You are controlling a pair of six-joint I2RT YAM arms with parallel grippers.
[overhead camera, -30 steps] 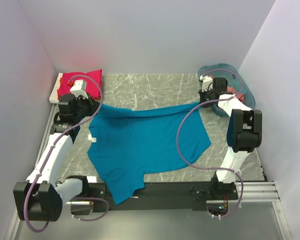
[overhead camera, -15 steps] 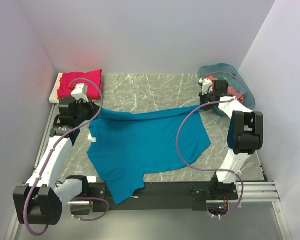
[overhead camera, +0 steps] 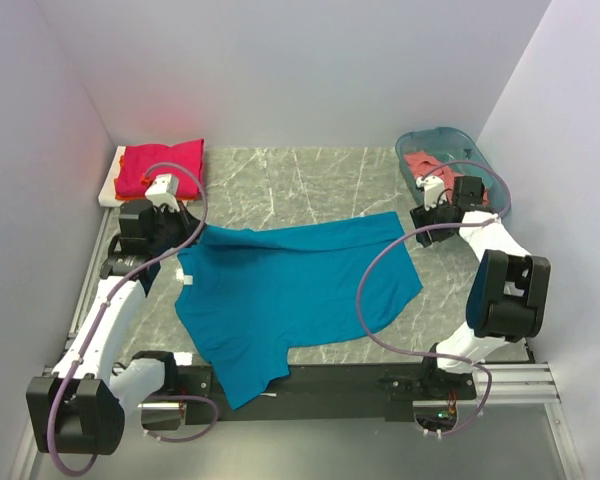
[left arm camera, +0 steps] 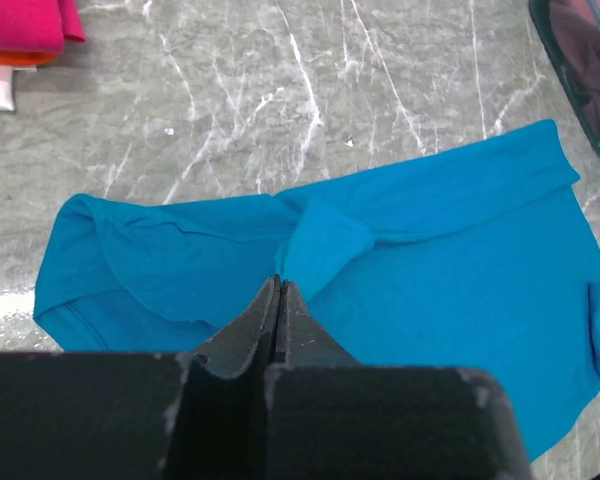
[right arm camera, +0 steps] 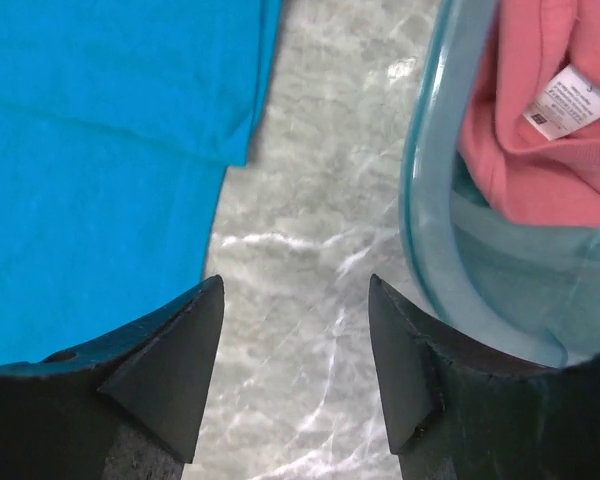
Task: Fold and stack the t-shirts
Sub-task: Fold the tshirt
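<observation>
Bright, even, soft light; sharp pictures, faint shadows.

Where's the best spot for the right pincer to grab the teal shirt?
Pinch the teal shirt at its far right folded corner, coming from the right: that doubled edge lies flat, nearest the open right pincer.

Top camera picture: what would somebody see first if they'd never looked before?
The big teal-blue t-shirt spread across the middle of the marble table, with the left claw pinched shut on a bunched bit. Then the magenta-red t-shirt folded far left and the salmon-pink t-shirt in the basket far right.
</observation>
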